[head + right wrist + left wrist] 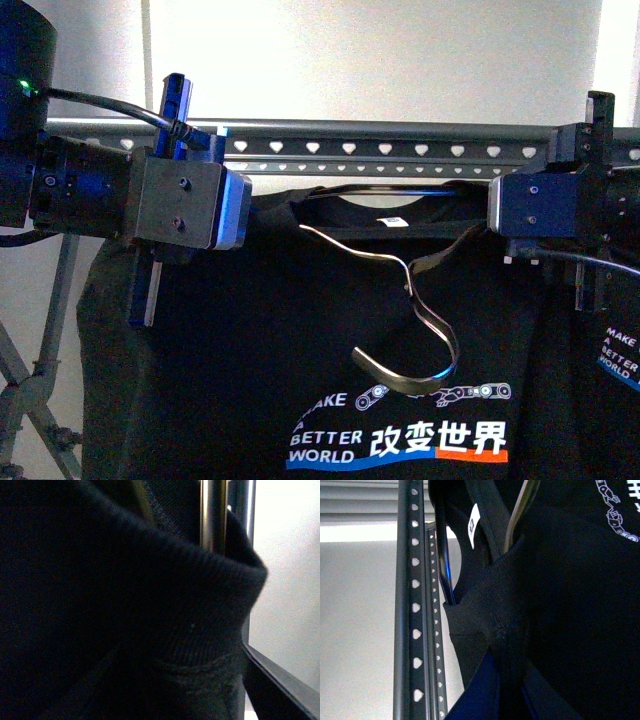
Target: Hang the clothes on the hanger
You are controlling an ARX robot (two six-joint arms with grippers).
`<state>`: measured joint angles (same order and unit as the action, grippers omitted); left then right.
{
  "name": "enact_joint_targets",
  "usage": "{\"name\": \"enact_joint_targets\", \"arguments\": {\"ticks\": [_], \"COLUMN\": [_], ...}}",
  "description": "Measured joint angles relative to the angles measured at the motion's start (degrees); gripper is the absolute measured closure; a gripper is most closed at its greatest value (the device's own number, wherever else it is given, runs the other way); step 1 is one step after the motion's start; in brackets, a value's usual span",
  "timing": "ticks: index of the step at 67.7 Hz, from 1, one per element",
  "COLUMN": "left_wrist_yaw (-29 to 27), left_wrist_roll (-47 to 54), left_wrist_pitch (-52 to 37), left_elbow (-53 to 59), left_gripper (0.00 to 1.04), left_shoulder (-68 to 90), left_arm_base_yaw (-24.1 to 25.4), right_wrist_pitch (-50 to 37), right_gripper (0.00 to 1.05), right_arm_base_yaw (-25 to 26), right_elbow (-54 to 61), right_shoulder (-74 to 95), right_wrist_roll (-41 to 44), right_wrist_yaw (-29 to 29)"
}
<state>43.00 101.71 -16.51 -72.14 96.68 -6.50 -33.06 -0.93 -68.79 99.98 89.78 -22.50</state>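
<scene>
The clothes (300,340), a black T-shirt with white "MAKE A BETTER WORLD" print, hang spread between my two grippers just in front of a grey rail with heart-shaped holes. My left gripper (200,205) is shut on the shirt's left shoulder. My right gripper (530,215) is shut on its right shoulder. In the left wrist view the blue fingers (480,690) pinch bunched black cloth (500,610) beside the rail (415,605). The right wrist view is filled by dark cloth (125,605), with a metal tube (212,515) behind it.
A thin brass-coloured wire hanger (425,320) sits in the collar, its hook dangling down over the shirt front. A second black tee (620,360) with the same print hangs at the far right. Grey rack legs (40,400) stand at the lower left.
</scene>
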Motion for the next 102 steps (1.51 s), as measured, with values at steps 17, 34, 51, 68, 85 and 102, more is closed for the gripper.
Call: {"name": "enact_joint_targets", "arguments": {"ticks": [17,34,51,68,85,102], "left_wrist_yaw": [0.09,0.35,0.68,0.70,0.68,-6.21], "left_wrist_roll": [0.00,-0.07,-0.02,-0.02,0.00,-13.38], "left_wrist_pitch": [0.00,0.02,0.00,0.00,0.00,-11.69], "left_elbow": [-0.07,-0.09,-0.46,-0.48,-0.48,1.88], "left_gripper": [1.00,1.00,0.67,0.21,0.06,0.07], "left_shoulder": [0.00,0.00,-0.02,-0.02,-0.02,0.33], "left_arm_base_yaw": [-0.02,-0.04,-0.11,-0.15,-0.11,-0.31], "right_wrist_pitch": [-0.74,-0.37,2.93,22.69,35.52,51.06], "right_gripper": [0.78,0.95,0.95,0.95,0.95,0.95], "right_arm_base_yaw": [1.09,1.97,3.21,5.75,7.56,9.42], "right_elbow": [0.50,2.08,3.15,3.34,2.69,2.32], "right_shoulder": [-0.02,-1.05,-2.62,-3.80,-3.65,-6.21], "right_wrist_roll": [-1.05,-3.58,-4.55,-8.00,-17.44,-31.26], "right_wrist_yaw": [-1.51,-3.37,-4.83,-2.43,-3.13,-13.84]}}
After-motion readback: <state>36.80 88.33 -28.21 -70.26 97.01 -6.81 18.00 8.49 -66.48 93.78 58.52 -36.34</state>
